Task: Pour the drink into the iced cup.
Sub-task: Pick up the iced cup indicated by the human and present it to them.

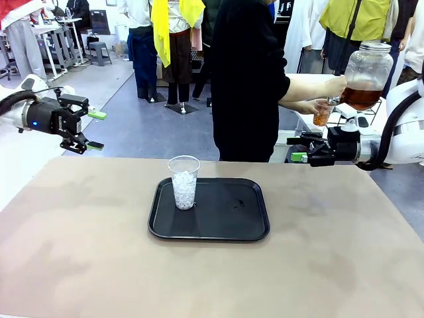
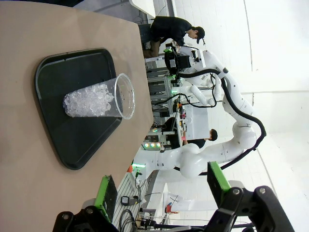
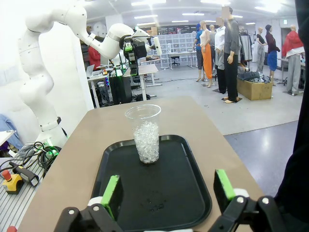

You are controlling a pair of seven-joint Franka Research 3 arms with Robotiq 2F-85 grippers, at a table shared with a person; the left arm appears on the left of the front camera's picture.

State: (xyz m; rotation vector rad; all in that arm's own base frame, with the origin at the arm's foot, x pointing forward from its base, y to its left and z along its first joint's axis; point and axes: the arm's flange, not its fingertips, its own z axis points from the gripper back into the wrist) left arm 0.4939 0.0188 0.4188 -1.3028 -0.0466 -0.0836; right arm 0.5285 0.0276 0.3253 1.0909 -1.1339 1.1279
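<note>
Front view, table [image 1: 79,252]: a brown top with a black tray [image 1: 225,222] near its middle.
Front view, iced cup [image 1: 184,181]: a clear cup, upright on the left part of the tray, mostly full of ice.
Front view, drink [image 1: 361,98]: amber liquid in the bottom of a big glass jar [image 1: 369,63], beyond the table's far right corner and well apart from the iced cup.
Front view, person [image 1: 248,79]: dressed in black, on the far side of the table, with one hand [image 1: 334,86] at the jar. The other holds a small cup [image 1: 322,112] under the spigot, with some amber liquid in it.
Front view, left gripper [image 1: 93,130]: in the air over the table's left edge, jaws spread wide, nothing between them.
Front view, right gripper [image 1: 297,149]: in the air at the far right edge, pointing left; the opening is hard to judge from here.
Left wrist view, left gripper [image 2: 162,188]: green pads far apart, empty.
Left wrist view, iced cup [image 2: 96,102]: on the tray [image 2: 72,145], well ahead of the fingers.
Right wrist view, right gripper [image 3: 168,188]: pads wide apart, holding nothing, above the near end of the tray [image 3: 123,166].
Right wrist view, iced cup [image 3: 145,133]: upright toward the tray's far end, in line with the gap between the fingers.
</note>
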